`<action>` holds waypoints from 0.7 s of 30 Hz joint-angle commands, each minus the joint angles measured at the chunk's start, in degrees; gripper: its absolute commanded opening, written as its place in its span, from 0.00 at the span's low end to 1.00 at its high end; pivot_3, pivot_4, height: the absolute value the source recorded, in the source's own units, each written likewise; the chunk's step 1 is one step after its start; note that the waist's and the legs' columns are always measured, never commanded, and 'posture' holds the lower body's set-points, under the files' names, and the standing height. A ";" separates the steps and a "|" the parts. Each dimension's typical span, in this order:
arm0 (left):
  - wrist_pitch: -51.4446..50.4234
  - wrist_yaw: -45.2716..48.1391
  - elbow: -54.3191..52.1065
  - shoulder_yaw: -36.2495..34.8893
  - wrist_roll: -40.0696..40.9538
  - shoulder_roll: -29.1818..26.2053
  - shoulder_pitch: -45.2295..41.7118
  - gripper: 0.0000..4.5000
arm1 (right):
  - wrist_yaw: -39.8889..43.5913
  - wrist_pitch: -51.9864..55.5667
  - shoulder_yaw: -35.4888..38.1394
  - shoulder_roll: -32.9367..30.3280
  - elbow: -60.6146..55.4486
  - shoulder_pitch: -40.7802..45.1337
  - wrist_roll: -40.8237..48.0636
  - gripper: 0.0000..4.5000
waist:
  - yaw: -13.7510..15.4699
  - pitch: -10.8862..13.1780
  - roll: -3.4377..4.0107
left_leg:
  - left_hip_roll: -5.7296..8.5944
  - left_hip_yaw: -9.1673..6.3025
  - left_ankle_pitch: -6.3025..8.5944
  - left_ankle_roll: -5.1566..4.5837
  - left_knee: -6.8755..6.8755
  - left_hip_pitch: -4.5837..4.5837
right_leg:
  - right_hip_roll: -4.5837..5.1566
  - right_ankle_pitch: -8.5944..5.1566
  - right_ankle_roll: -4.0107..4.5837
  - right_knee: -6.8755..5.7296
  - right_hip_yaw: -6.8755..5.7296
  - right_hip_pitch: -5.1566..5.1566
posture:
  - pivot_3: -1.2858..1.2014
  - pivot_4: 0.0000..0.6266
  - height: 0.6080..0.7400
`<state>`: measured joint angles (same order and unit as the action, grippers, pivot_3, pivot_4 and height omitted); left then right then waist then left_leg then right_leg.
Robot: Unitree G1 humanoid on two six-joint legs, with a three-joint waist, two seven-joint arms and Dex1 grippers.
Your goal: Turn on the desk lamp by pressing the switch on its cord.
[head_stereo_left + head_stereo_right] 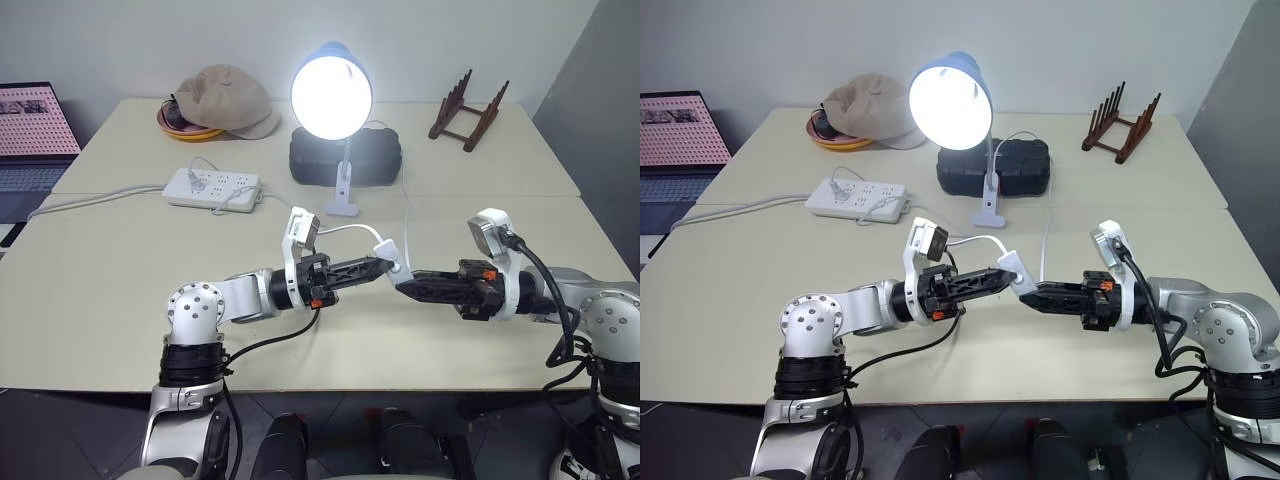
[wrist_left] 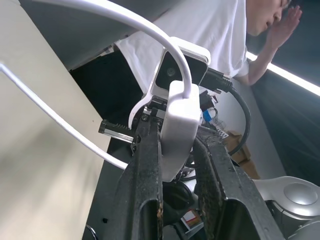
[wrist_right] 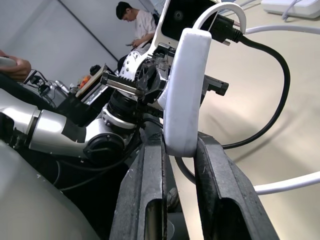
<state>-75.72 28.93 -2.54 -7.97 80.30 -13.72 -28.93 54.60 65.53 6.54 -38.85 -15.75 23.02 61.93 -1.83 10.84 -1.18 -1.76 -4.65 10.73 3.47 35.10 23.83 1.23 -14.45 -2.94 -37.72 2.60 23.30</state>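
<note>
The desk lamp (image 1: 331,90) stands at the middle back of the table, its blue shade facing me and its bulb glowing bright. Its thin white cord (image 1: 405,212) runs forward from the base to the small white switch (image 1: 389,251), which hangs in the air above the table. My left gripper (image 1: 378,265) comes in from the left and is shut on the switch (image 2: 177,130). From the right, my right gripper (image 1: 402,283) is shut on the same switch (image 3: 185,85). The two sets of fingertips meet at it.
A white power strip (image 1: 211,187) lies at the back left with its cable trailing left. A beige cap (image 1: 222,98) rests on an orange bowl, a black case (image 1: 380,160) sits behind the lamp, and a wooden rack (image 1: 468,112) stands back right. A person (image 2: 225,25) is nearby.
</note>
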 commanded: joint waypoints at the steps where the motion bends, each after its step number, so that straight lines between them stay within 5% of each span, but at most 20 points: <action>1: 2.56 -1.12 -3.53 0.06 -0.10 0.67 0.14 0.20 | -0.74 -0.92 -0.42 -1.12 -1.50 -0.01 -1.30 0.09 | 0.01 0.00 0.00 | 0.00 0.00 0.00 0.00 0.00 0.00 | 0.00 -0.01 0.01 0.01 0.00 0.00 | 0.52 0.24 1.00; 12: 4.42 -6.21 -1.12 -4.00 2.86 -1.45 -0.71 0.72 | 0.19 -1.90 -1.56 -0.60 0.39 1.56 -2.73 0.09 | 0.01 0.00 0.00 | 0.00 0.01 0.00 0.00 0.00 0.01 | 0.00 -0.03 0.06 0.02 0.01 0.00 | 0.52 0.24 1.00; 18: 12.25 5.73 -14.81 3.91 -13.64 -13.29 4.71 0.98 | -1.74 -10.46 -7.28 1.40 8.36 5.90 -14.49 0.09 | -0.40 0.00 0.00 | 0.00 0.02 0.00 0.01 -0.09 -0.02 | 0.00 -0.07 0.14 0.03 0.03 0.05 | 0.52 0.24 1.00; 21: 24.16 13.07 -18.98 10.32 -27.51 -19.58 7.44 0.99 | -2.51 -21.12 -14.23 1.74 16.29 9.18 -27.54 0.09 | -0.43 0.00 0.00 | 0.00 0.10 0.00 0.02 -0.10 -0.03 | 0.02 -0.08 0.18 0.08 0.09 0.08 | 0.52 0.24 1.00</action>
<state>-60.06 36.37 -17.63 -1.05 61.43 -30.44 -22.24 52.08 52.31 -3.90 -36.73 -3.38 30.44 42.84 -2.26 10.84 -1.17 -1.76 -4.54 10.73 3.49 35.00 23.80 1.26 -14.53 -2.75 -37.64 2.69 23.39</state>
